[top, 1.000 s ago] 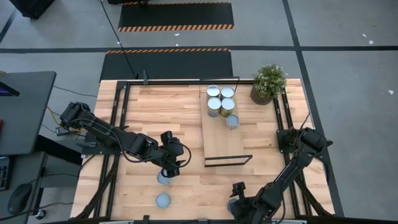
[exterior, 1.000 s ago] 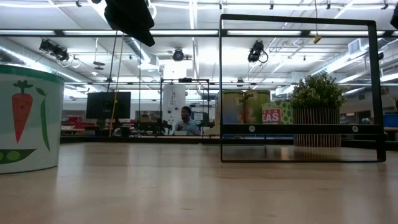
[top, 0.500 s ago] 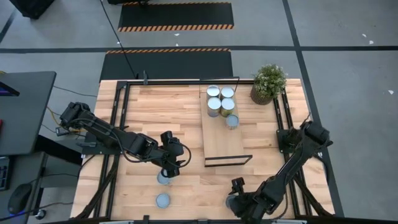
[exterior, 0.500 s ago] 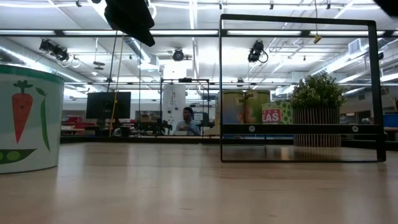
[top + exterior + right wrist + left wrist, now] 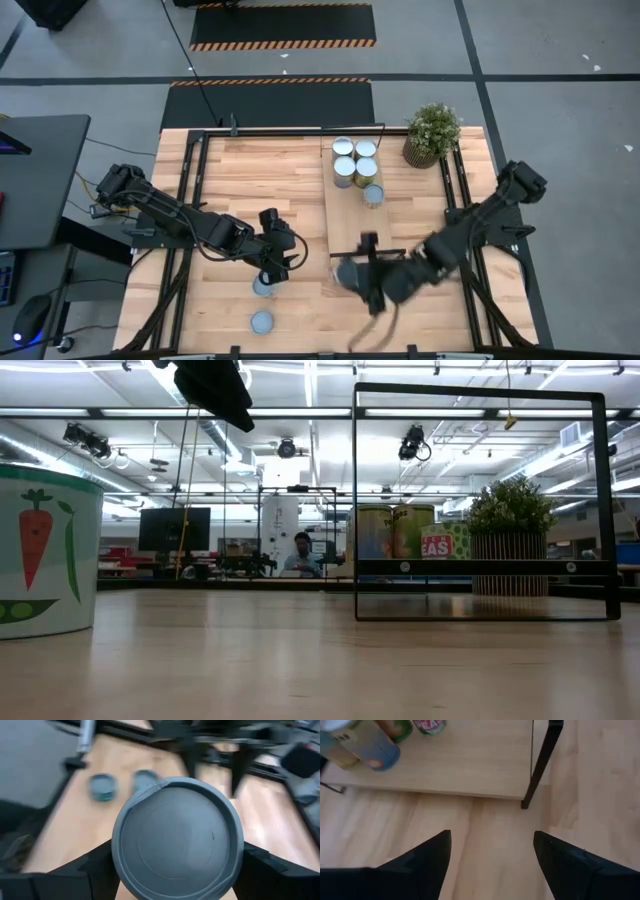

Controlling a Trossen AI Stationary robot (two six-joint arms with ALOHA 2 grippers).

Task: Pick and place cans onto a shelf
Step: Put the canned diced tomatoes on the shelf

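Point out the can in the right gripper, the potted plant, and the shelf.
can in the right gripper [image 5: 177,837]: right wrist view, middle of its round grey top.
potted plant [image 5: 432,127]: high view, its green leaves.
shelf [image 5: 358,228]: high view, bare part of the wooden board.

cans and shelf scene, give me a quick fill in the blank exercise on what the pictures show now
1. The shelf carries ____ cans, grouped at its far end.
2. The right gripper is shut on a ____.
3. The left gripper hovers open above one of ____ cans on the table's near left.
4. Right of the shelf stands a potted ____.

Missing words: five; can; two; plant
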